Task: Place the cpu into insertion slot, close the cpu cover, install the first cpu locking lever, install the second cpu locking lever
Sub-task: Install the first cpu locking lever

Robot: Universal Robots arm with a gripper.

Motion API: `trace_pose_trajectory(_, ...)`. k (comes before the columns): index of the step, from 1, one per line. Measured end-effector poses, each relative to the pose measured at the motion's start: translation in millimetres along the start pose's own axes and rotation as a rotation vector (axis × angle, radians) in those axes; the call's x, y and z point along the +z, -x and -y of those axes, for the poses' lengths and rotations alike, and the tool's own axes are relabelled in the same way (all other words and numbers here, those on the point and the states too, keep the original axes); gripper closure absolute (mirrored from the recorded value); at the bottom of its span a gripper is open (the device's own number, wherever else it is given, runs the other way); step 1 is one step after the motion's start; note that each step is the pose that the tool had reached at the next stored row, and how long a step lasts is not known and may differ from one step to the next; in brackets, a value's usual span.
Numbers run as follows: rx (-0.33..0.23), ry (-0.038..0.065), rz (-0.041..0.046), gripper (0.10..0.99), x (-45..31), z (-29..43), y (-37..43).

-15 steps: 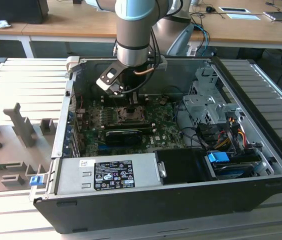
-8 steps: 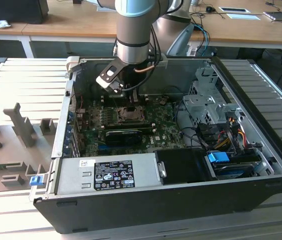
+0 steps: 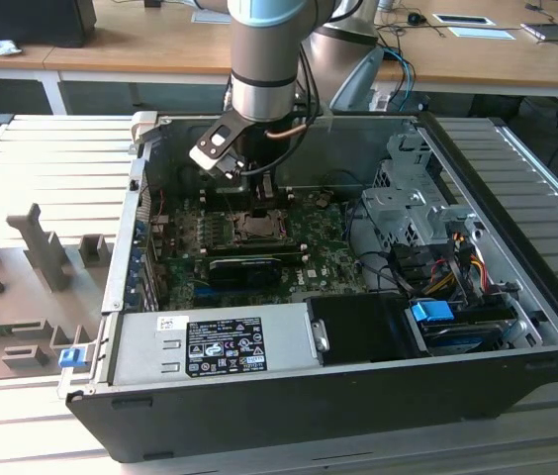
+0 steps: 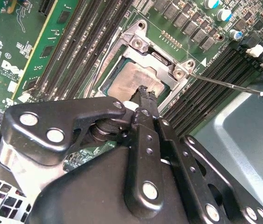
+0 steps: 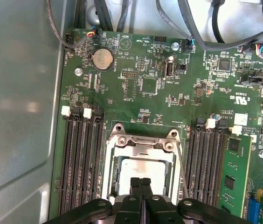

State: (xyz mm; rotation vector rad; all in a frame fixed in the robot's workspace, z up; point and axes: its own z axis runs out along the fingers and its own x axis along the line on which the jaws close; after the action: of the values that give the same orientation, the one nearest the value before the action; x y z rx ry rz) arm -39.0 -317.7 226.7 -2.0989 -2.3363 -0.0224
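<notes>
The cpu (image 5: pixel 141 169) lies in its socket on the green motherboard (image 5: pixel 145 84), its pale metal top showing through the window of the cpu cover (image 5: pixel 141 147), which lies flat over it. In the second wrist view the cpu (image 4: pixel 130 79) and the cover (image 4: pixel 157 59) show again, with a thin locking lever rod (image 4: pixel 224 84) sticking out from a socket corner over the memory slots. Another lever wire (image 5: pixel 181 165) runs along the socket's side. My gripper (image 5: pixel 141 181) is shut and empty, its tips just above the cpu's edge (image 4: pixel 145 92). In the exterior view it (image 3: pixel 259 193) hangs over the socket (image 3: pixel 259 226).
Black memory slots (image 5: pixel 80 158) flank the socket on both sides, with a green memory module (image 5: pixel 234 172). The grey case wall (image 5: pixel 19 102) stands close by. A power supply (image 3: pixel 220 341), drive cage (image 3: pixel 413 203) and cable bundle (image 3: pixel 457 262) fill the rest of the case.
</notes>
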Motion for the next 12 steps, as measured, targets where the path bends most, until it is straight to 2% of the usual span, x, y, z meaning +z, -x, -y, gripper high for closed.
trace_pose_trajectory(12,0.0,0.0,0.0,0.98,-6.8,-0.1,-0.1)
